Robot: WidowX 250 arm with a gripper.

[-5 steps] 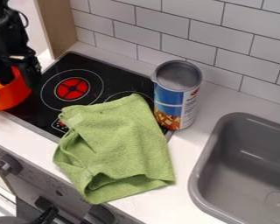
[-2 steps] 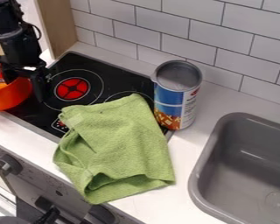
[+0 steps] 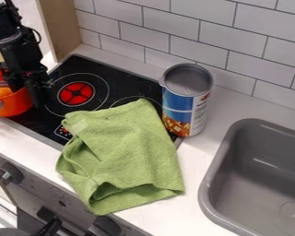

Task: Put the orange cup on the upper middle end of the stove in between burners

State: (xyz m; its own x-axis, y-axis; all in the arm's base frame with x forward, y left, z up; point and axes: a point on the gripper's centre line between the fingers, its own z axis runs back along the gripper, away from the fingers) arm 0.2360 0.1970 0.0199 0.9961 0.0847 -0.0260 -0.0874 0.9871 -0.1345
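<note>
Camera view: nearest lie the round grey stove knobs (image 3: pixel 11 173), then the crumpled green cloth towel (image 3: pixel 125 152), spread over the white surface (image 3: pixel 188 161) and part of the black glass stove (image 3: pixel 124 82). A grey basin sink (image 3: pixel 255 179) is set in at the right. Farther in, at the view's left edge, the rounded orange vessel (image 3: pixel 15 105), presumably the task's cup, sits by the stove's left side. The black gripper, the tool (image 3: pixel 27 97), hangs over its right-hand rim; whether it is clamped on the wall cannot be told. The vessel's body lies leftward of the tool, so the carry would go the opposite way: right and back, past the red-centred burner (image 3: pixel 76 94) to the rear gap before the half-covered burner (image 3: pixel 125 98). The tall blue-and-white can (image 3: pixel 185 101) bounds the far right side.
</note>
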